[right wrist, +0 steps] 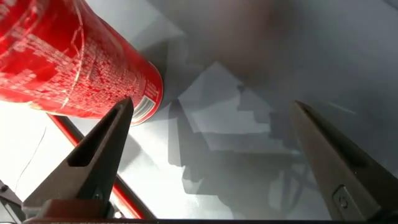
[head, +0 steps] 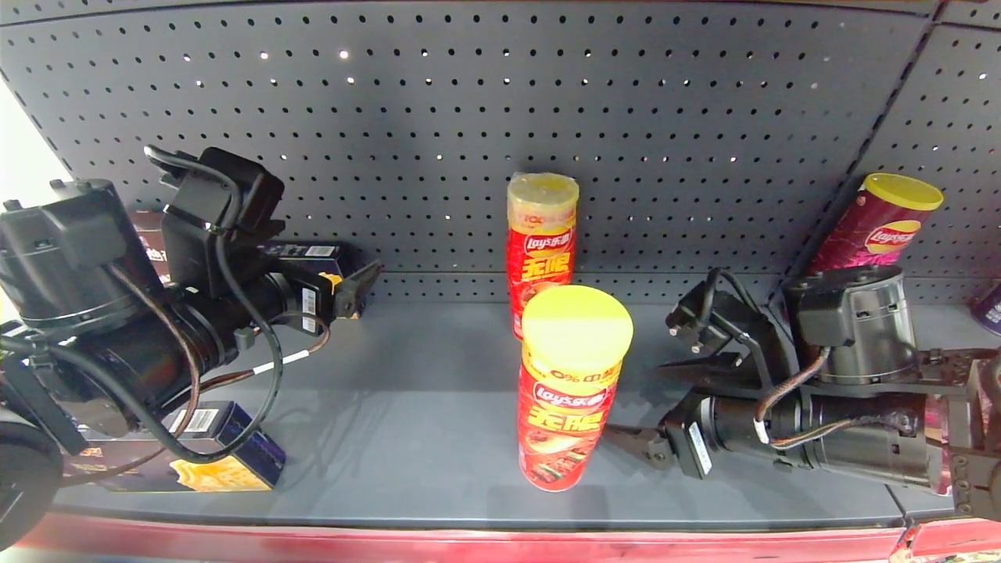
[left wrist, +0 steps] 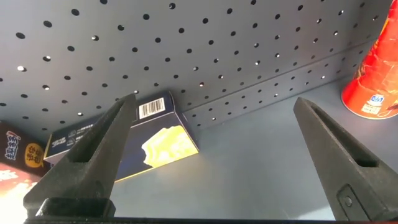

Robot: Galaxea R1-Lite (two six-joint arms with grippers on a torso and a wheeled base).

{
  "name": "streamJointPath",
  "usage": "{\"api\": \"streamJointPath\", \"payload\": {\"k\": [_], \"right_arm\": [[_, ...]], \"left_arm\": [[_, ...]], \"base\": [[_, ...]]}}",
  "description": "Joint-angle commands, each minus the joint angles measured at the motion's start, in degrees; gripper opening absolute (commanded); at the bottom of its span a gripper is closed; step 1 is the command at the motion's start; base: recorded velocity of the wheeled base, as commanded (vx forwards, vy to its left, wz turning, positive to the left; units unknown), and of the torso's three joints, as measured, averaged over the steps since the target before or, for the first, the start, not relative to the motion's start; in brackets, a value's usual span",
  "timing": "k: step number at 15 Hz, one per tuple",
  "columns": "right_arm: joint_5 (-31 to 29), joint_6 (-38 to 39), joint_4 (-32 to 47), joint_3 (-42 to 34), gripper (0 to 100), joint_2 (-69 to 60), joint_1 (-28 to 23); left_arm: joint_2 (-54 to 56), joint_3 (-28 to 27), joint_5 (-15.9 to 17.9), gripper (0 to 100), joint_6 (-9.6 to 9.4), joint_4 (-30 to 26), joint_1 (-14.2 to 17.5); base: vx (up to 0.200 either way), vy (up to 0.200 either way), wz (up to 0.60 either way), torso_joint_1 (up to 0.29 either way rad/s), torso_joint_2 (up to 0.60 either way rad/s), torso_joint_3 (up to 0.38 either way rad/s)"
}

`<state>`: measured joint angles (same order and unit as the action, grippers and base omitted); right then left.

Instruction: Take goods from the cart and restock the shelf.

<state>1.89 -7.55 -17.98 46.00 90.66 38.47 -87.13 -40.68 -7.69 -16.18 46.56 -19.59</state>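
- The shelf (head: 407,422) carries everything. Its grey board runs out to both sides of the front can (head: 571,391), and its red lip lies just ahead of that can.
- The left gripper (left wrist: 214,106) sits well to the left of the front can with its fingers spread wide and nothing between them. It points at the rear box, so I judge it to be idle.
- The right gripper (head: 635,399) is just to the right of the front can, fingers spread and empty, not touching it. That stance would suit either releasing or taking hold.
- The front can, the task's thing, stands upright on its base with its yellow lid up. It is lined up ahead of its twin, probably so the row faces outward.
- The rear can (head: 541,242) stands directly behind the front can, close to the pegboard. Its foot is hidden by the front can's lid.
- The purple can (head: 880,223) is far right of and behind the front can. Its base is hidden by the right arm, so I cannot tell whether it truly leans.
- The rear box (left wrist: 124,146) lies back-left of the front can.
- The near box (head: 227,453) lies left of the front can by the lip, half covered by the left arm and its cable.
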Motion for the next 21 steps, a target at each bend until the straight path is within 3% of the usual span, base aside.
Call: {"api": "streamJointPath", "payload": {"k": [1, 14, 17, 21], "right_arm": [[0.04, -0.01, -0.04, 0.67, 100, 0.66, 0.64], [-0.13, 0.08, -0.21, 0.59, 100, -1.89, -0.77], [-0.04, 0.25, -0.21, -0.20, 100, -10.51, -3.84], [-1.89, 0.25, -1.44, -3.98, 100, -23.16, -4.28]], "left_arm": [[0.03, 0.07, -0.04, 100, 0.01, 0.03, -0.01], [0.73, 0.43, 0.05, 100, 0.01, -0.76, -0.19], [8.02, 0.60, 0.05, 100, 0.01, -5.34, -0.19], [20.68, 1.66, 0.05, 100, 0.09, -13.77, -1.33]], "base": [[0.000, 0.000, 0.00, 0.000, 0.00, 0.000], [0.000, 0.000, 0.00, 0.000, 0.00, 0.000], [0.000, 0.000, 0.00, 0.000, 0.00, 0.000], [0.000, 0.000, 0.00, 0.000, 0.00, 0.000]]}}
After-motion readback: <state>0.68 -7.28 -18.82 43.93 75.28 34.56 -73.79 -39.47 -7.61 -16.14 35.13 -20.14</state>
